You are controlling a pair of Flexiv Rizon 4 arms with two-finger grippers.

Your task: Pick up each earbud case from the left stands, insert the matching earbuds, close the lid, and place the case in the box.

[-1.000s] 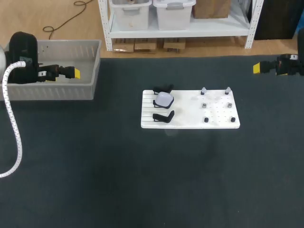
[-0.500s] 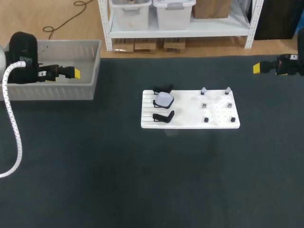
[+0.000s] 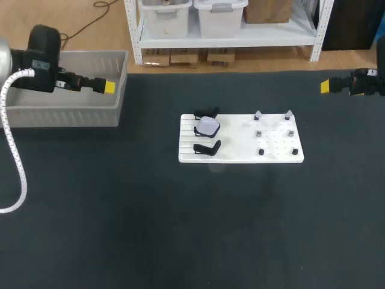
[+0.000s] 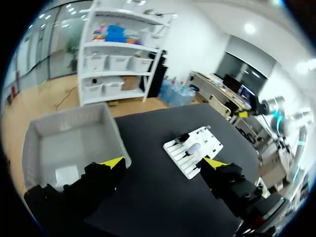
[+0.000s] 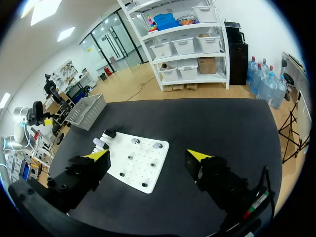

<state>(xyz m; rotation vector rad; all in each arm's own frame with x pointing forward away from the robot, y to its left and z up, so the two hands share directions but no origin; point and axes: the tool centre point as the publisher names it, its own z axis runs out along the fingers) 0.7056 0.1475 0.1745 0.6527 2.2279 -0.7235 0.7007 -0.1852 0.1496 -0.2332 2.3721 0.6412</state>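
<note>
**Head view, nearest first.** On the dark table (image 3: 180, 229), in the middle of the frame, you see a white board (image 3: 237, 144). Its left part carries three black stands. The nearest stand (image 3: 207, 147) bears nothing. The middle stand (image 3: 200, 114) holds the pale earbud case (image 3: 208, 126). On the board's right part stand four dark pegs (image 3: 261, 152). At its far edge are two pale pieces (image 3: 258, 114), too small for you to identify. Farther back, in the upper left of the frame, sits the grey box (image 3: 66, 117), and the left gripper (image 3: 108, 87) hangs above its right wall. At the upper right edge of the frame the right gripper (image 3: 325, 87) hangs over the table, well apart from the board.

**Left wrist view.** The fingers of the left gripper (image 4: 163, 162) stand wide apart with nothing between them. Beneath one finger you see the box, with a small white squarish item (image 4: 66, 174) on its floor; what it is cannot be told. Ahead of the gripper lies the board, the case on its stand.

**Right wrist view.** The fingers of the right gripper (image 5: 148, 154) are likewise spread and hold nothing. The board lies just ahead of them, and the box is farther off beyond it.
</note>
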